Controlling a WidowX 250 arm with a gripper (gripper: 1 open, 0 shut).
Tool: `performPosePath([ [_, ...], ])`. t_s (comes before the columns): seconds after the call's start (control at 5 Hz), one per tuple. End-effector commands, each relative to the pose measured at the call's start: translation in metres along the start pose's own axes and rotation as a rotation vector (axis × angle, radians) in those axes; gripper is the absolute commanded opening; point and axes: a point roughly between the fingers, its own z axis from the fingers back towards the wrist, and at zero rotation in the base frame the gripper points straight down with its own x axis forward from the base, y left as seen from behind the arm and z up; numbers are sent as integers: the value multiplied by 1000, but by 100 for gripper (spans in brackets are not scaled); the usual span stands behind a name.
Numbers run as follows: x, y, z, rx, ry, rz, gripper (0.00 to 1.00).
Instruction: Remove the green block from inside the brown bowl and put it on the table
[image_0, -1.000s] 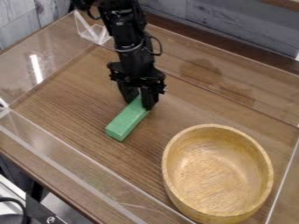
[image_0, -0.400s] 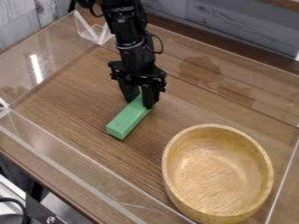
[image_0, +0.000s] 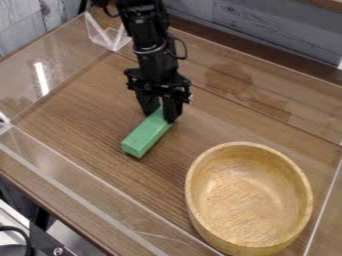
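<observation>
A pale grey plank wall (image_0: 267, 25) runs behind the work area at the top right, a wrinkled bit of clear plastic (image_0: 104, 35) sits near the far edge, and dark equipment (image_0: 60, 240) shows at bottom left.

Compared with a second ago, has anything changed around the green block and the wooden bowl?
Nothing visibly changed. The pincer stays shut on the upper end of the small green rectangular block, which rests on the brown wood-grain table. The round tan wooden bowl sits empty, as before.
</observation>
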Motion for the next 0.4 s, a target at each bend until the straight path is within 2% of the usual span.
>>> performPosePath([
  [0.0,10,1,13,11,-33,-9,0],
  [0.2,10,1,14,8,-24,-7,0],
])
